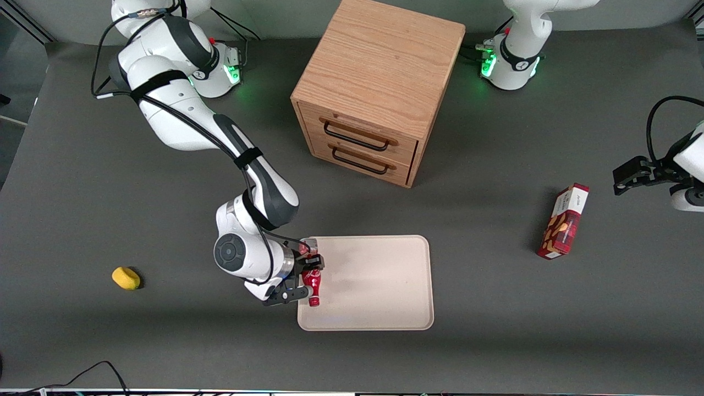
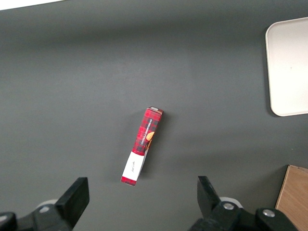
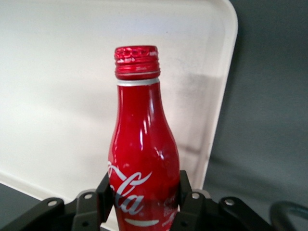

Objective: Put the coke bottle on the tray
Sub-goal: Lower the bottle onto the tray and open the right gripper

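A: Where is the coke bottle [image 3: 143, 144] now?

B: Held in the right gripper [image 1: 308, 283], over the edge of the tray [image 1: 374, 286] nearest the working arm's end of the table. From the front camera it overlaps the tray's rim there. I can't tell whether its base touches the tray or hangs just above.

A: And the grip itself?

B: The 2 fingers [image 3: 188, 202] are closed against the lower body, 1 on each side of the white script logo, so the gripper is narrowed to the bottle's width and carrying it. Neck and red cap stand free of the fingers.

A: How would you expect it to handle?

B: It looks like glossy, rigid metal or coated glass, so I'd judge it stiff but slippery, and light for this arm. The wide lower body is the right place to hold it. The neck tapers, and pads would slide off. Tall and slim, it would tip easily if released at a tilt.

A: What else is around?

B: The wooden drawer cabinet [image 1: 379, 93] with 2 handles stands farther from the front camera than the tray. A red snack box [image 1: 564, 221] lies toward the parked arm's end, and a small yellow object [image 1: 126, 278] toward the working arm's end, all well apart from the tray.
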